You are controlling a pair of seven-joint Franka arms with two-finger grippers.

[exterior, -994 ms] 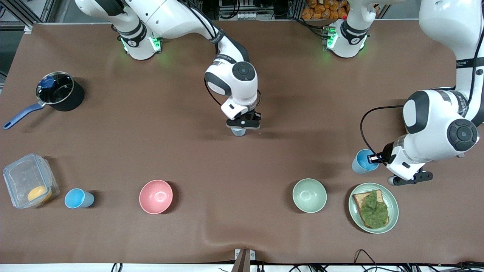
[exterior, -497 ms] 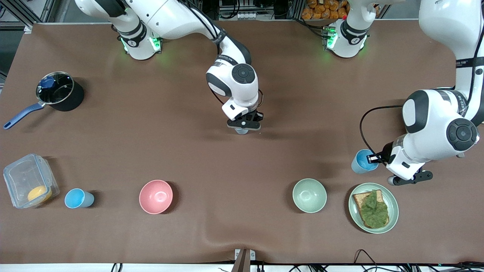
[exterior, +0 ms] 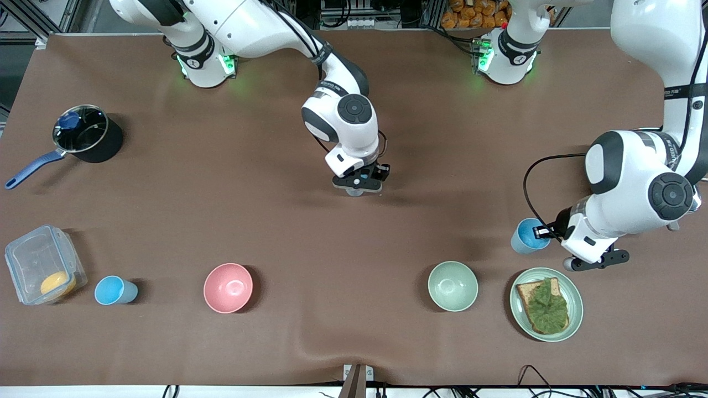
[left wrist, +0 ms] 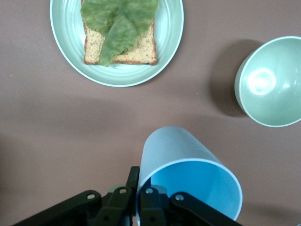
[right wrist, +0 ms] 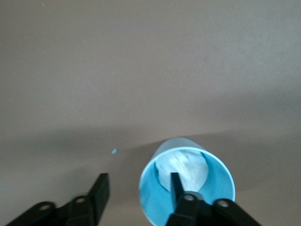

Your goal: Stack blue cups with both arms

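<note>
- The brown bench (exterior: 265,210) is a soft cloth that ripples along its near edge. Past its far edge the room shows only metal framing and a shelf of orange packets (exterior: 475,14).
- The left arm (exterior: 636,182) is mid-carry, I'd say. The left gripper (exterior: 545,232) has its fingers (left wrist: 141,190) clenched on the rim of the held cup (exterior: 524,236), which is tilted and off the cloth, over bare bench near the toast plate (exterior: 575,287).
- The right arm (exterior: 343,121) reaches to mid-bench. The right gripper (exterior: 358,182) is down at the middle cup (right wrist: 214,186) with its fingers released, one inside the rim and one well outside.
- Next call: either those right fingers pinch the wall, or the left brings its cup across, squares it upright and nests it.
- Clutter by size: a black saucepan (exterior: 88,135) and a clear box (exterior: 41,262) toward the right arm's end, then the pink bowl (exterior: 228,287) and green bowl (exterior: 452,286) in the near row.
- The third cup (exterior: 113,291) stands untouched just beside the box.
</note>
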